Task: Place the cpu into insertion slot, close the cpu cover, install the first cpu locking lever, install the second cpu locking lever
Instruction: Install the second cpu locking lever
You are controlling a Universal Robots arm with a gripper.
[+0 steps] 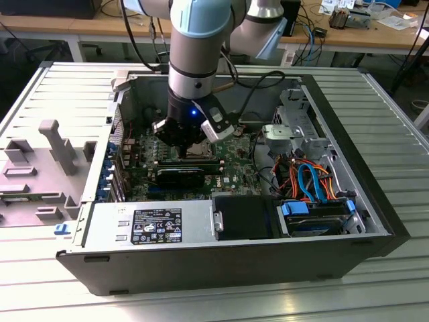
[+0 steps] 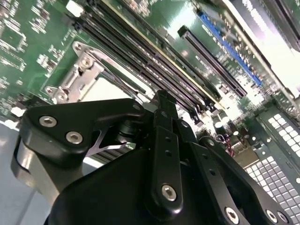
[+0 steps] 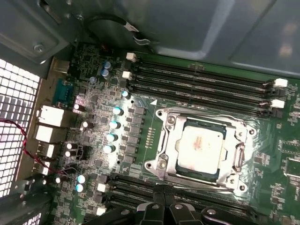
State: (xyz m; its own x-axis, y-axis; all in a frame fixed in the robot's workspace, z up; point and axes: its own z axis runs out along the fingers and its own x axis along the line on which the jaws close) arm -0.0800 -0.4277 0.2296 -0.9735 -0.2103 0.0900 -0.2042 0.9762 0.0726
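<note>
The claw [image 3: 161,206] hangs low over the green board [image 3: 140,126], its fingers [image 2: 165,122] pressed together and holding nothing. Just beyond its tip lies the cpu [image 3: 201,147], seated in the insertion slot [image 3: 164,164] with the cpu cover [image 3: 171,136] closed around it.

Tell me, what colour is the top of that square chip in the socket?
Dull silver-grey with a faint pinkish smudge: the cpu, best in the first wrist view.

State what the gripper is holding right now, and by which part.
Nothing visible. The gripper sits beside the insertion slot; the cpu lies in it under the cpu cover, free of the jaws.
</note>
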